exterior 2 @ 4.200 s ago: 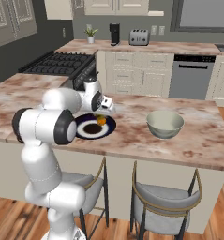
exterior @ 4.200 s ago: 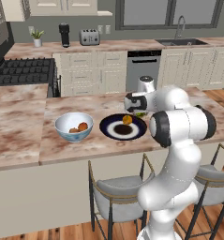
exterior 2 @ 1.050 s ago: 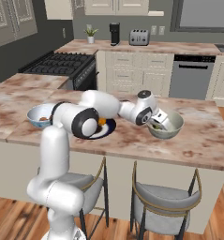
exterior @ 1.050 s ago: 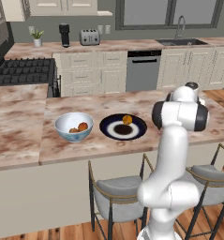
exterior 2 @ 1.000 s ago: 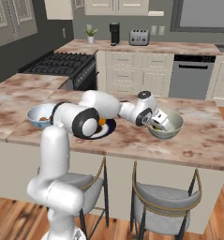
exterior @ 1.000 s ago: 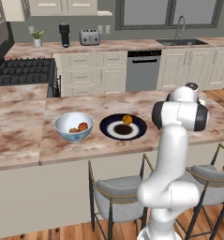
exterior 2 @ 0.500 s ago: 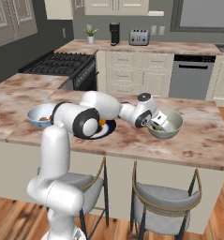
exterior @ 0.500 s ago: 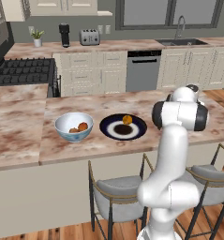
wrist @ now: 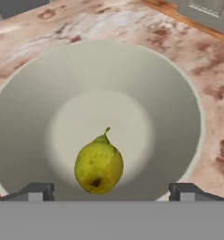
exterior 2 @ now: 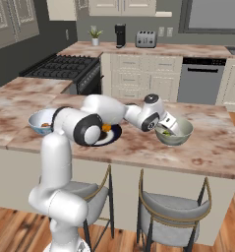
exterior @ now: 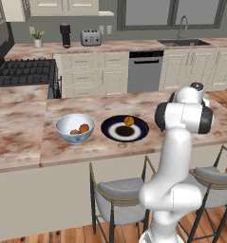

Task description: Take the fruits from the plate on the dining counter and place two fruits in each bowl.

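Note:
My gripper (exterior 2: 167, 128) hangs open just over the pale greenish-cream bowl (exterior 2: 180, 136) on the dining counter (exterior 2: 207, 153). In the hand view its fingertips (wrist: 36, 191) stand wide apart, and the yellow-green fruit (wrist: 99, 165) lies loose on the floor of the bowl (wrist: 186, 96) between them. The dark plate (exterior: 112, 134) carries one orange fruit (exterior: 128, 121). Left of it, the blue-and-white bowl (exterior: 62, 135) holds an orange fruit (exterior: 84, 127) and a brownish-red one (exterior: 74, 132). In the right base view my arm covers part of the plate (exterior 2: 112, 138).
Two stools (exterior 2: 174, 212) stand under the dining counter's front edge. Behind are the back counter with a stove (exterior: 20, 72), a toaster (exterior: 90, 37), a dishwasher (exterior: 144, 70) and a sink (exterior: 181, 42). Bare marbled top (exterior: 20, 142) lies left of the blue bowl.
The jaws have gone from shut to wide open over the greenish-cream bowl, and the yellow-green fruit now lies free in it. The arm has hardly moved.

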You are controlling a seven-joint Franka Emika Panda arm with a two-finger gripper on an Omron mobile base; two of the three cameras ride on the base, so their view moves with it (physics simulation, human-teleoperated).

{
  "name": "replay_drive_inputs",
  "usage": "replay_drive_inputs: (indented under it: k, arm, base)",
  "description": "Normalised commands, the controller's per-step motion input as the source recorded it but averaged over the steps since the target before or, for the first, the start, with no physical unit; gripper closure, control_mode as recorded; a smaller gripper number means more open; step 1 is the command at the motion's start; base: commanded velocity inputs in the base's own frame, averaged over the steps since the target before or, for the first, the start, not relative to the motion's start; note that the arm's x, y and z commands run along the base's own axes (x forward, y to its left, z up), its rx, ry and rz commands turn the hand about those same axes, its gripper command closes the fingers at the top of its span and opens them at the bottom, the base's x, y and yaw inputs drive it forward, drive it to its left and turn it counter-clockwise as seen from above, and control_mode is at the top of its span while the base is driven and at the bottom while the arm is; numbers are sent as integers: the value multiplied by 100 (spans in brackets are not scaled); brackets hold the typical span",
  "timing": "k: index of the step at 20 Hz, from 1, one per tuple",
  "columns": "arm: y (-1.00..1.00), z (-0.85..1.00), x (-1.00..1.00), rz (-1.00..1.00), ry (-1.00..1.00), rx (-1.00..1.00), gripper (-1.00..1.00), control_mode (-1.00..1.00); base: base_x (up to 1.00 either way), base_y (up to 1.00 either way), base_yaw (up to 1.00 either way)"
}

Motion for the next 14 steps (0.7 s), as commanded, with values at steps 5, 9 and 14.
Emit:
replay_drive_inputs:
  k: [5,9,14]
  arm:
    - [37,75,-39,0,1,-3,-100,-100]
    - [92,16,-93,4,1,-1,-100,-100]
    - [95,58,-66,11,1,2,-100,-100]
  base:
    - [0,0,0]
    - [0,0,0]
    - [0,0,0]
